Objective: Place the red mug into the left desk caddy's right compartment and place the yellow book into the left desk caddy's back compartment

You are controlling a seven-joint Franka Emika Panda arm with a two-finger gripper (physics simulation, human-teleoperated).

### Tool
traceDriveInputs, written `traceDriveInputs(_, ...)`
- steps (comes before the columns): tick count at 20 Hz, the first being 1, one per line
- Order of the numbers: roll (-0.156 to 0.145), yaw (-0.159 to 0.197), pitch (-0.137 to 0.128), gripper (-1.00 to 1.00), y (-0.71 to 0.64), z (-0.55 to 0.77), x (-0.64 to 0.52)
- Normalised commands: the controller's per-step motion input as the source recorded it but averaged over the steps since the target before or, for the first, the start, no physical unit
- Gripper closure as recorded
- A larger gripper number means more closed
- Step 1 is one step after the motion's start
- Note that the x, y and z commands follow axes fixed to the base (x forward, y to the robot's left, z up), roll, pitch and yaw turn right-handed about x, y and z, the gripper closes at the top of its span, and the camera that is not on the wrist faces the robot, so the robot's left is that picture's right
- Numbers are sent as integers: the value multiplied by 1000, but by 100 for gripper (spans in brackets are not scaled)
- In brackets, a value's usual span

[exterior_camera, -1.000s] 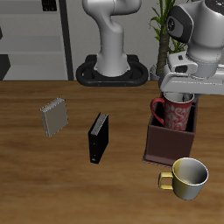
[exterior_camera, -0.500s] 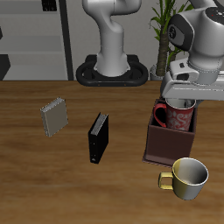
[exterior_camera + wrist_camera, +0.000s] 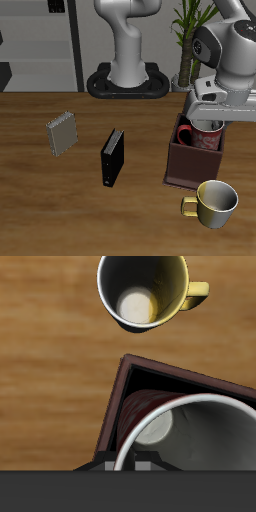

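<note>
Red mug [image 3: 199,135] lower, upright in caddy [image 3: 190,166]

Red mug [image 3: 199,136] in caddy [image 3: 190,166]; book [image 3: 62,132] upright

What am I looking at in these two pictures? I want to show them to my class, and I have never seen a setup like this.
These are computer-rendered scenes of a robot arm working at a wooden table. One picture looks at the table from in front and above. The other comes from a camera on the arm's wrist, looking straight down.

The grasping part, the end effector, is lowered over the left desk caddy, a dark brown open box. Inside the box sits the red mug; the wrist picture shows its pale rim very close. The fingers are clamped on the mug.

In front of the caddy stands a yellow and white mug, also visible from the wrist. Farther across the table are a black book and the small grey-tan yellow book, both untouched.
</note>
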Motion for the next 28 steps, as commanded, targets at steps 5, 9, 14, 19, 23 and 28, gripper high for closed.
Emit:
traceDriveInputs(5,-19,-8,20,100,-100,-155,12)
traceDriveInputs(9,-9,-19,36,100,-105,-160,43)
traceDriveInputs(14,20,-21,45,-100,-46,-167,30)
traceDriveInputs(19,3,-6,16,-100,11,-43,-32)
traceDriveInputs(23,27,9,-27,-100,72,124,-83)
traceDriveInputs(28,10,17,-50,-100,-72,296,-129)
